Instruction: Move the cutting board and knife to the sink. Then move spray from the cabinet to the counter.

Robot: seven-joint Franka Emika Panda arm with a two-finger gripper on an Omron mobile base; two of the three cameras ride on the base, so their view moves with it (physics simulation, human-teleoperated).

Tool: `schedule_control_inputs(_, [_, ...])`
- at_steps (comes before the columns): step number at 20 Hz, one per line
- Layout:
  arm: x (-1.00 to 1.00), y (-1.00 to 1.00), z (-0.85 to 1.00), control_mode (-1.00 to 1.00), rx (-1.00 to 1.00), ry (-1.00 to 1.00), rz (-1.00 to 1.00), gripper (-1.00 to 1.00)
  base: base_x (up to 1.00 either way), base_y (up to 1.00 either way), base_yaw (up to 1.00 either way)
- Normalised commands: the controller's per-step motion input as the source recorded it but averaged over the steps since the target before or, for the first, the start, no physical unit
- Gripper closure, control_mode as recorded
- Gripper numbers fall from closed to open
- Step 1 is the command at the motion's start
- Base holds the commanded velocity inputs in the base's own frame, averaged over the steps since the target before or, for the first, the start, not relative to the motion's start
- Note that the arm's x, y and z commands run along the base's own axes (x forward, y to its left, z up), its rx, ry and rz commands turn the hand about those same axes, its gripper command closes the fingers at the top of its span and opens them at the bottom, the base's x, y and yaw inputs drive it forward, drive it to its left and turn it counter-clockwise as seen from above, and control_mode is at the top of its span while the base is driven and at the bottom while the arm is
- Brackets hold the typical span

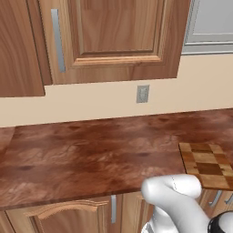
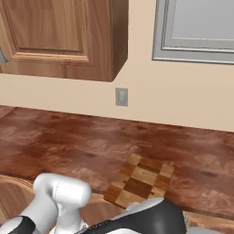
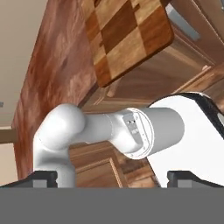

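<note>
Now tool (image 3: 112,177) spread wide, aimed past cutting board (image 3: 127,37).

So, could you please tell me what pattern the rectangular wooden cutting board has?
A checkered patchwork of light tan and dark brown squares on the rectangular wooden cutting board, clearest in the right base view.

Cutting board (image 1: 207,164) — right edge cropped
</note>
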Motion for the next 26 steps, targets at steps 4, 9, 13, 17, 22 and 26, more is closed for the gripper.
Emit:
schedule_control_inputs(4, [0.01,0.00,-0.04,-1.00,0.23,0.00,0.01,-1.00,0.00,0.00,0.00])
schedule_control_inputs(9, [0.14,0.00,-0.03,-1.00,0.29,0.03,0.00,-1.00,0.00,0.00,0.00])
schedule_control_inputs(13, [0.20,0.01,-0.21,-1.00,0.34,0.00,0.00,-1.00,0.00,0.00,0.00])
schedule_control_inputs(17, [0.19,0.08,-0.35,-1.00,0.35,0.00,0.00,-1.00,0.00,0.00,0.00])
schedule_control_inputs(22, [0.06,0.07,-0.35,-1.00,0.30,-0.07,0.00,-1.00,0.00,0.00,0.00])
schedule_control_inputs(26, [0.00,0.00,-0.14,-1.00,0.08,-0.27,-0.04,-1.00,0.00,0.00,0.00])
